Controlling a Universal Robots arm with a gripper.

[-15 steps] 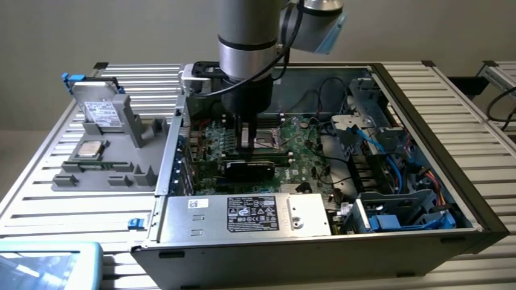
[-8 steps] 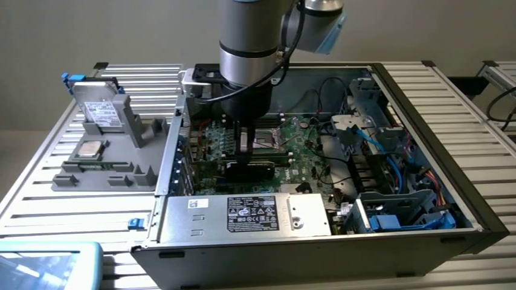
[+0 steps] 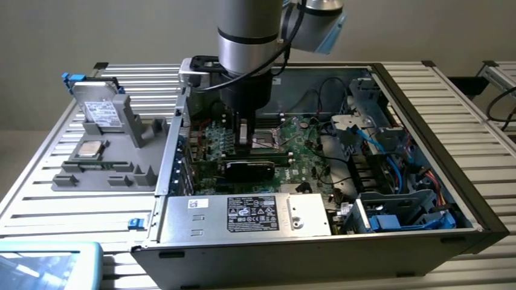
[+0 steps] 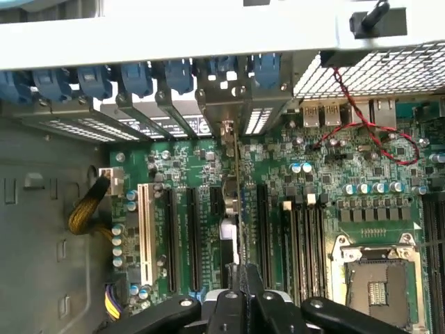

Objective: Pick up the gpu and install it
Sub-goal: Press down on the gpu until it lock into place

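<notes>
The gpu is pinched edge-on in the closed claw, standing upright among the black expansion slots of the green motherboard. Its long axis is aligned with the slots, and its silver bracket end is pointed at the case's rear wall. In the exterior view, the card is seen low inside the open computer case on the bench.
</notes>
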